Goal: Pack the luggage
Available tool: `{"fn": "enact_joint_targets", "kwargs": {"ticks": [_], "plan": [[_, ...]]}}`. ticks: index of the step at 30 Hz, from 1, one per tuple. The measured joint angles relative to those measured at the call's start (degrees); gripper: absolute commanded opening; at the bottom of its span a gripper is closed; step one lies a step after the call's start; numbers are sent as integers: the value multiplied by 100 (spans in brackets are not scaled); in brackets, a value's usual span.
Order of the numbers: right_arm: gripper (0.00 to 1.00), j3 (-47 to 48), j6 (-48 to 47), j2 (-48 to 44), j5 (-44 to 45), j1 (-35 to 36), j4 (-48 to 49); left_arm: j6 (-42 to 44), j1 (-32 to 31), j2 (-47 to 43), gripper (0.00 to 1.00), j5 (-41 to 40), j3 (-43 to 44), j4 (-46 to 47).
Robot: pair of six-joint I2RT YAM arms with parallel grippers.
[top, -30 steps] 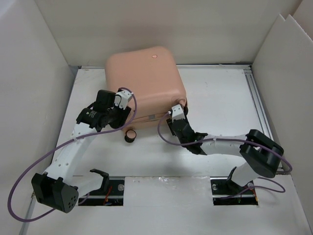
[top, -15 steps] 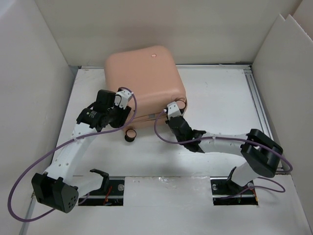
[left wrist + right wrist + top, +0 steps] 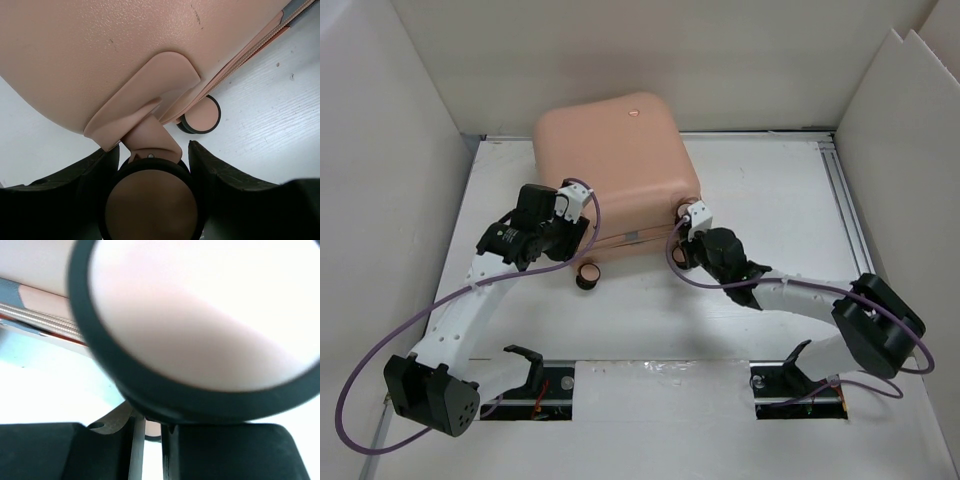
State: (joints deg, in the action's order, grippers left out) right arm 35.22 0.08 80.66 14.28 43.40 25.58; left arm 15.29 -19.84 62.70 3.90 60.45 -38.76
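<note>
The salmon-pink luggage [image 3: 615, 165] lies closed on the white table, its zipper seam [image 3: 250, 47] facing the arms. My left gripper [image 3: 578, 230] is at the case's near left corner, shut on a pink-and-black caster wheel [image 3: 150, 205] that fills the space between its fingers [image 3: 102, 172]. A second wheel [image 3: 586, 277] stands free just beyond. My right gripper [image 3: 694, 226] is at the near right corner, under another caster wheel [image 3: 200, 315]. Its jaws stand almost together with a thin slit. Their tips are hidden behind that wheel.
White cardboard walls [image 3: 390, 180] close in the table on the left, back and right. A metal rail [image 3: 850, 210] runs along the right side. Purple cables [image 3: 440, 305] loop from both arms.
My right gripper has turned a little at the case's near right corner and its jaws have closed. The case has shifted slightly. The left arm has not moved.
</note>
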Motion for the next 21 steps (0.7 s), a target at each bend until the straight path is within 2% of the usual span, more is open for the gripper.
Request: {"fn": "enact_joint_targets", "kwargs": {"ticks": [5,12,21], "plan": [[0,-160,199,-11,-566,-275,304,2,-4,-9,0,7,0,-2],[0,-498,1027,-24,-1521,-892,916,-22,-39,-55,0,7,-68,81],[0,-544,1327,-116,-1950,-1515,942,-114,-122,-72,0,68,-85,195]]}}
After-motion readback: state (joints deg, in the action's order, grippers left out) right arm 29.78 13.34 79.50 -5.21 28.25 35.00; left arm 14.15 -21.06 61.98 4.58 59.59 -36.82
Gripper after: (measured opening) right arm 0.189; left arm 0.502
